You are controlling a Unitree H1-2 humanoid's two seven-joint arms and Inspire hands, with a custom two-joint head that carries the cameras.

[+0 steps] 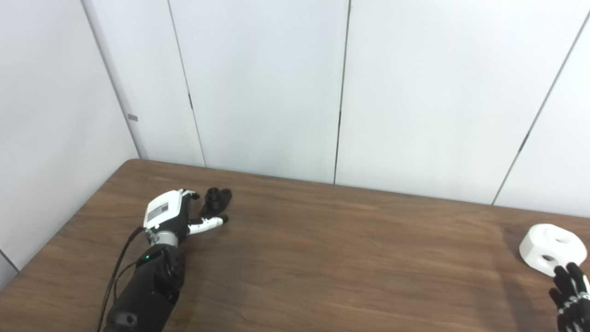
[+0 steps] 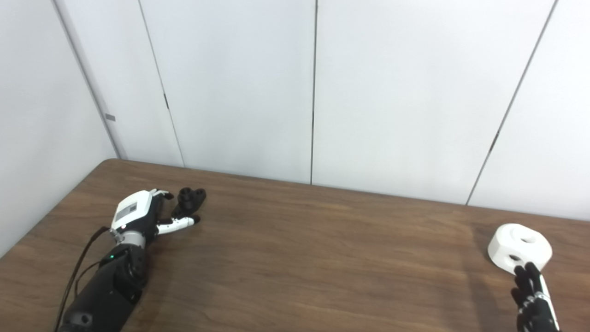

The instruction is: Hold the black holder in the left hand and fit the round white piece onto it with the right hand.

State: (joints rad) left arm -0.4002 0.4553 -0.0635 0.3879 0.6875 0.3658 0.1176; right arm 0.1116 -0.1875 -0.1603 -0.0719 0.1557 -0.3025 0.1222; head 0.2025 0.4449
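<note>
- Black holder (image 1: 217, 197): lower left of frame, standing on the brown table (image 1: 322, 258), small knobbed shape, well apart from the white piece.
- Left hand (image 1: 177, 214): lower left, palm beside the holder, fingers apart and reaching around it; contact unclear, no firm grasp evident.
- Round white piece (image 1: 552, 249): far right edge, resting on the table, holes visible in top and side.
- Right hand (image 2: 532, 295): lower right corner, fingertips just below the white piece, spread, holding nothing.
- Risk: the holder looks light; a loose closing could tip or push it away.
- Risk: the white piece sits near the frame's right edge, and a nudge from the fingertips could slide it out of view.
</note>
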